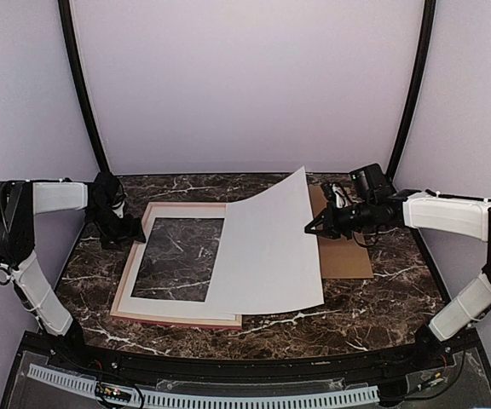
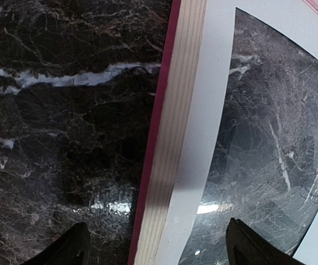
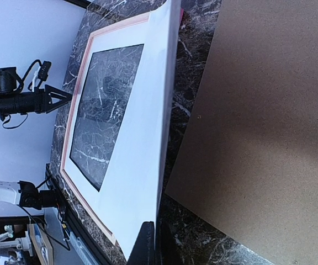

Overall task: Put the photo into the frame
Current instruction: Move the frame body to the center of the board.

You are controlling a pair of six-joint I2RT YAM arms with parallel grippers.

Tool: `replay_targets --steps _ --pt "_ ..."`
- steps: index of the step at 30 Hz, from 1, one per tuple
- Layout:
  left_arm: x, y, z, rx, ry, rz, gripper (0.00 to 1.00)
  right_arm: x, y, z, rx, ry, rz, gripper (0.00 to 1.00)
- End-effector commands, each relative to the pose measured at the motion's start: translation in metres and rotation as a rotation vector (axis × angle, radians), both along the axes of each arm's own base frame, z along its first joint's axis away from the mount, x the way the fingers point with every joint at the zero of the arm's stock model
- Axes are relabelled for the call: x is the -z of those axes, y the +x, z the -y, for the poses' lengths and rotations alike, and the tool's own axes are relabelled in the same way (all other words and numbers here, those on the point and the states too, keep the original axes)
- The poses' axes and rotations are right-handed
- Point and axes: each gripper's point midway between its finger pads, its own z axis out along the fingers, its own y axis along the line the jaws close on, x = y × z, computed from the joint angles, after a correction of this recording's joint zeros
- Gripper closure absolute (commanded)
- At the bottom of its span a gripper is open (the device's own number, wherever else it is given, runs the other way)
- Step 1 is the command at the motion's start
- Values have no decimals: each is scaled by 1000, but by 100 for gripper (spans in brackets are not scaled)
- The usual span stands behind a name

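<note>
The pink frame (image 1: 173, 321) lies flat left of the table's centre, with a white mat (image 1: 177, 307) inside it. The photo (image 1: 267, 247) shows its plain white back and slants over the frame's right part, its right edge raised. My right gripper (image 1: 315, 228) is shut on that raised edge; in the right wrist view its black fingers (image 3: 148, 245) pinch the photo (image 3: 142, 165) edge-on. My left gripper (image 1: 118, 232) hovers open over the frame's left rail (image 2: 170, 138), one fingertip on each side, holding nothing. The printed side is hidden.
A brown backing board (image 1: 348, 247) lies flat on the dark marble table (image 1: 382, 298) right of the frame, under my right arm. The board (image 3: 269, 110) fills the right of the right wrist view. Curved black posts stand at the back corners.
</note>
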Motion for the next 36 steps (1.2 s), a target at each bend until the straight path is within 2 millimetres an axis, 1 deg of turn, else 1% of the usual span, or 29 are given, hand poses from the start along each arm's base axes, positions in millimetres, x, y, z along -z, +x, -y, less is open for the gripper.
replay_targets --steps 1,4,8,10,16,17,22,24,25,28,33,36 --pt "6 6 6 13 -41 -7 13 -23 3 -5 -15 48 52 100" --pt "12 5 14 16 -89 -20 13 -31 4 -4 -7 48 62 100" --pt "12 2 30 33 -175 -11 13 -52 6 -2 3 55 94 100" --pt "17 -5 35 41 -183 -25 14 -65 8 -1 10 56 113 100" --pt "17 -19 71 108 -230 -21 14 -107 13 -3 15 87 172 100" --pt "16 -22 81 127 -234 -24 14 -114 14 -4 14 95 178 100" --pt "15 -30 113 184 -245 -21 14 -139 13 -8 8 136 192 100" --pt "14 -35 129 220 -259 -20 15 -149 12 -10 2 162 193 100" --pt "13 -35 133 228 -263 -20 14 -154 12 -11 0 174 193 100" --pt "6 -34 148 262 -286 3 15 -167 10 -19 -11 206 199 100" --pt "-14 -32 168 320 -388 52 14 -184 3 -44 -52 268 197 100" --pt "-26 -29 165 318 -372 90 14 -191 -4 -64 -87 287 194 100"
